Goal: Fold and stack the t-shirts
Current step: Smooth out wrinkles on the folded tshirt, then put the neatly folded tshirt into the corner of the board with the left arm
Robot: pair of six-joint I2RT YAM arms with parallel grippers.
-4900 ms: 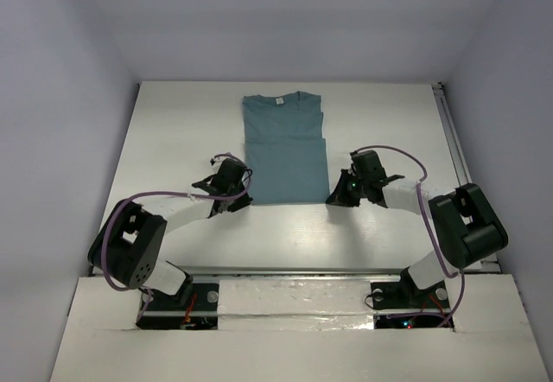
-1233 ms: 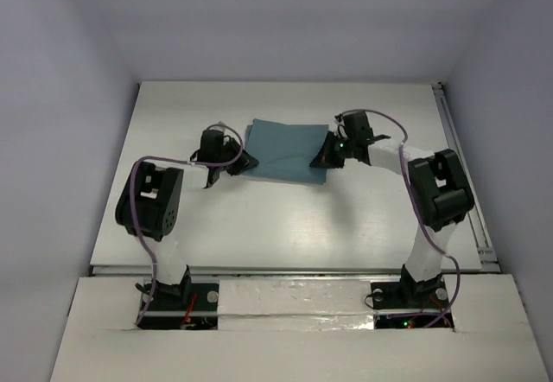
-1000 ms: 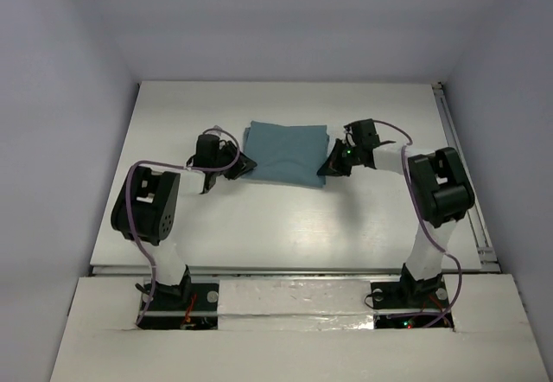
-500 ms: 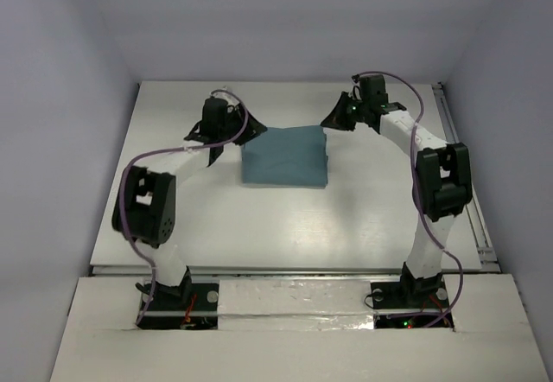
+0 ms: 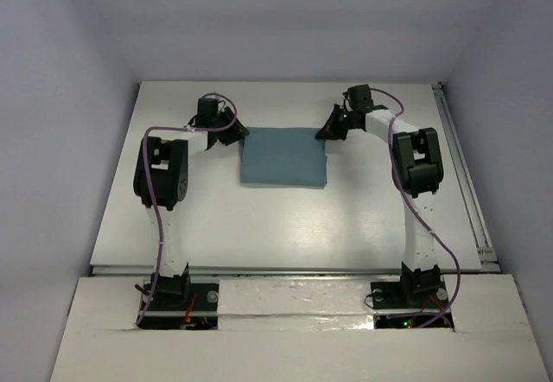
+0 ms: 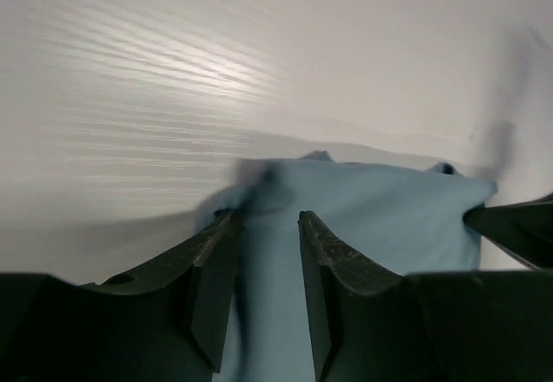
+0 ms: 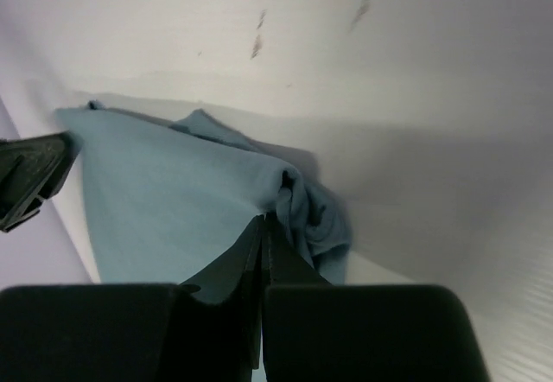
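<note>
The teal-blue t-shirt (image 5: 283, 157) lies folded into a flat rectangle in the middle of the far half of the white table (image 5: 285, 226). My left gripper (image 5: 235, 131) is at its far left corner. In the left wrist view the gripper (image 6: 268, 215) is open, with its fingers astride the cloth (image 6: 380, 209). My right gripper (image 5: 327, 131) is at the far right corner. In the right wrist view the gripper (image 7: 263, 216) is shut, its tips at a bunched fold of the shirt (image 7: 173, 192). No neck label shows.
A metal rail (image 5: 458, 166) runs along the table's right edge. Pale walls close in the table at the back and on both sides. Both arms reach far out over the table, elbows raised.
Since five seconds ago the long shirt has been folded in half, near edge to far edge. In the last second both grippers drew in to the folded shirt's far corners.
</note>
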